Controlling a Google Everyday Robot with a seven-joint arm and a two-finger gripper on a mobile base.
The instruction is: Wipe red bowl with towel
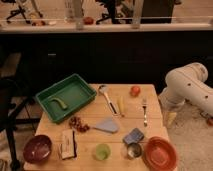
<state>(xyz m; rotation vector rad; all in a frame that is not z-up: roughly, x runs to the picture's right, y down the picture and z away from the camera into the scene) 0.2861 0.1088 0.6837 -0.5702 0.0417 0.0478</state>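
A red-orange bowl (160, 153) sits at the table's front right corner. A darker maroon bowl (37, 148) sits at the front left corner. A small folded blue-grey towel (133, 135) lies just left of and behind the red-orange bowl, touching a small metal cup (133, 150). My white arm (189, 86) comes in from the right. My gripper (171, 117) hangs down beside the table's right edge, behind the red-orange bowl and apart from the towel. It holds nothing that I can see.
A green tray (79, 88) with a green item (59, 103) stands at the back left of the wooden table. Also there: a ladle (104, 90), a yellow utensil (120, 106), a fork (145, 111), a red fruit (135, 90), a grey-blue spatula (106, 125), dark grapes (78, 124), a white packet (67, 143), a green cup (102, 151).
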